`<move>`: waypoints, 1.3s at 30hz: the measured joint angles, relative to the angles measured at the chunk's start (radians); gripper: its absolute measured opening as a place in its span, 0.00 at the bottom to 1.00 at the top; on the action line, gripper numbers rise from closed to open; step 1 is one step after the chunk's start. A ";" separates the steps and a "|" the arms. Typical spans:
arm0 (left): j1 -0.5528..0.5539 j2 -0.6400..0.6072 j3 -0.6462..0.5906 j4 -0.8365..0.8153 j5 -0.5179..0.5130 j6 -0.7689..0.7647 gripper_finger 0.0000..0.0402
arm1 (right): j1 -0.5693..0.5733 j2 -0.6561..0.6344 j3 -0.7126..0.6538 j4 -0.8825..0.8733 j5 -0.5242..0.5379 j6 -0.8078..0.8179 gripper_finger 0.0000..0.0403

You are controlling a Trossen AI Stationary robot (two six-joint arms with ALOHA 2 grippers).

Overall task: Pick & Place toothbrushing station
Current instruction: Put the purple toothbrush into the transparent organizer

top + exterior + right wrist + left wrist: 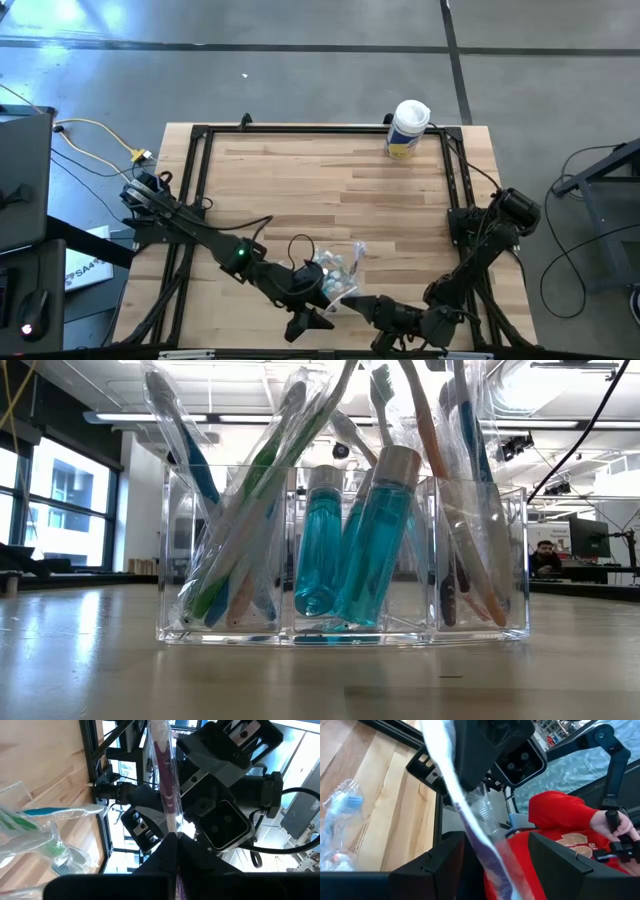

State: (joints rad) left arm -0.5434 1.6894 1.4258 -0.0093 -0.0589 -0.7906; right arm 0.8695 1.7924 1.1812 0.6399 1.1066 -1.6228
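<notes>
Wood table mostly bare, holder near front edge, right tool pinching wrapped toothbrush, left tool spread.

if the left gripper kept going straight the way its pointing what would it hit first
Probably the right gripper. In the left wrist view it sits directly ahead of the open left gripper, holding the far end of a wrapped toothbrush that already lies between the left fingers. Depth is unclear.
</notes>
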 joint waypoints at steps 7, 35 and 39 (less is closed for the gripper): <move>0.000 0.000 0.000 -0.032 -0.001 0.000 0.43 | 0.001 0.000 0.000 -0.001 0.002 0.002 0.01; 0.000 0.000 0.001 -0.104 -0.099 0.092 0.02 | 0.056 -0.002 0.000 -0.032 0.025 0.083 0.25; -0.001 0.000 0.001 -0.102 -0.109 0.110 0.02 | 0.085 -0.001 0.000 -0.016 0.068 0.094 0.39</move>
State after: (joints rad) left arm -0.5442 1.6894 1.4265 -0.1116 -0.1676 -0.6804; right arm 0.9544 1.7912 1.1812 0.6239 1.1741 -1.5288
